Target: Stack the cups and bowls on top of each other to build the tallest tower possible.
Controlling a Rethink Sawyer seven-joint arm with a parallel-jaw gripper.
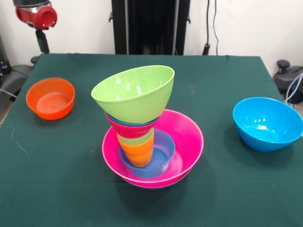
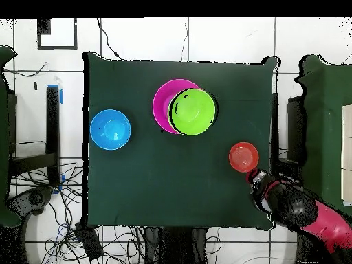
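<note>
The tower [image 1: 147, 137] stands mid-bench, well away from the hand and across the cloth from it. Its base is the wide pink bowl [image 1: 187, 137], nested over a purple one whose rim just shows beneath. Inside sits a small light-blue bowl [image 1: 163, 151] holding the orange cup [image 1: 138, 153], with the light green cup [image 1: 137, 139] above it. A red bowl [image 1: 130, 128] with a dark-blue rim inside caps the cups, and the lime green bowl [image 1: 135, 94] rides on top, tipped to one side; that lean looks risky for any further load.

Two pieces are not yet stacked. The small orange bowl [image 1: 50, 98] lies just beside the hand, the nearest thing to it. The sky-blue bowl [image 1: 267, 123] sits beyond the tower from the hand, well apart.

The hand [image 2: 258, 180] hovers at the bench [image 1: 71, 189] corner, probably placed to reach the orange bowl. Whether it is wide or narrow I cannot tell. No brand, label or writing can be read on anything.
</note>
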